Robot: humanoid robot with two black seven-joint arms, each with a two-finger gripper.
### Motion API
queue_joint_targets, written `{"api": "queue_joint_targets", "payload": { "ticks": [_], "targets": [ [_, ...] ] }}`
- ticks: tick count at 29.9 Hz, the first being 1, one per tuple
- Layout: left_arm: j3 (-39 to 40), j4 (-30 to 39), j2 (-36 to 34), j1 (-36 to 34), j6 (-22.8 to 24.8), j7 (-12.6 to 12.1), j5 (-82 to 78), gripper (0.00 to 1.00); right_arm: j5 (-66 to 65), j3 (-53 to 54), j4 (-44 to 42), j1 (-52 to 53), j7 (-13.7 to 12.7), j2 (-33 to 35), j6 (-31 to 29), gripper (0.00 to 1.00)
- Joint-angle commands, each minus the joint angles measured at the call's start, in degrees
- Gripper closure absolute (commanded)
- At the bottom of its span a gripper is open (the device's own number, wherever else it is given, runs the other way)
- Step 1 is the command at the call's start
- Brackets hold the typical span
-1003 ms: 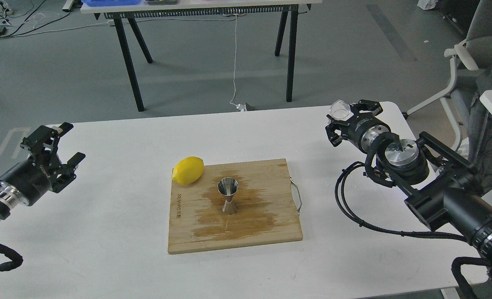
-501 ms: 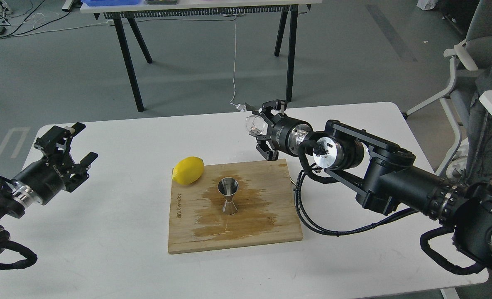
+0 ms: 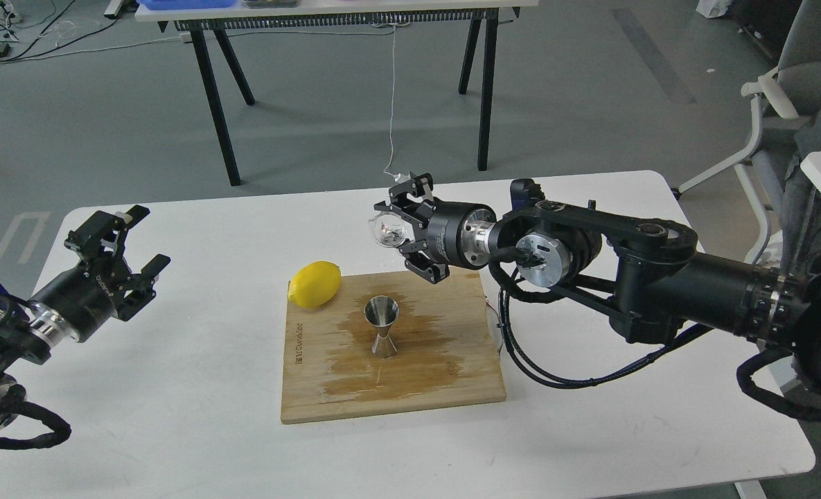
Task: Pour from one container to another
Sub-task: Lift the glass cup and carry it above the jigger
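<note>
Arms come in from both sides of the white table (image 3: 195, 430), and the wooden cutting board (image 3: 452, 378) near its middle serves as the landmark. From the right edge, the right arm stretches out nearly level, above the table, reaching leftward to the board's far edge. Its wrist is turned so the right gripper (image 3: 398, 232) points left, its fingers clenched around the small glass cup (image 3: 386, 229). The cup is held roughly upright in that grasp, hanging in the air above the board's far edge, behind and slightly above the steel jigger (image 3: 382, 326).

The jigger stands upright on the board, near its middle, on a dark wet stain that spreads across the wood. A lemon (image 3: 314, 284) sits at the board's far left corner, partly overhanging the edge.

Well to the left of the board, the left arm rests low over the table's left end, forearm angled up and away. The left gripper (image 3: 122, 239) has its fingers spread apart and grasps nothing.

Dark lettering runs along the board's left edge, too small to read with confidence. White lettering marks the left gripper's body, also too small to read.
</note>
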State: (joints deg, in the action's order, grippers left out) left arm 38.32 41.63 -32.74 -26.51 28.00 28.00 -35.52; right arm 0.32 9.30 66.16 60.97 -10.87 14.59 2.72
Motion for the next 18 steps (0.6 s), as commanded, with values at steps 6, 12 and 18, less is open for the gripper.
{"api": "queue_joint_targets", "payload": {
  "ticks": [6,12,18],
  "targets": [
    [0.09,0.12,0.22,0.23,0.0,0.0,0.01,0.02,-6.38,-1.92,2.75,0.11,-1.35,3.34,-6.76,0.73],
    [0.0,0.12,0.31,0.32,0.0,0.0,0.01,0.02,-11.47,-2.88,3.01,-0.32,-1.17,3.69,-9.84,0.73],
    [0.0,0.12,0.39,0.32,0.0,0.0,0.01,0.02,-18.16,-3.06,3.1,-0.77,-0.82,3.61,-10.89,0.73]
  ]
}}
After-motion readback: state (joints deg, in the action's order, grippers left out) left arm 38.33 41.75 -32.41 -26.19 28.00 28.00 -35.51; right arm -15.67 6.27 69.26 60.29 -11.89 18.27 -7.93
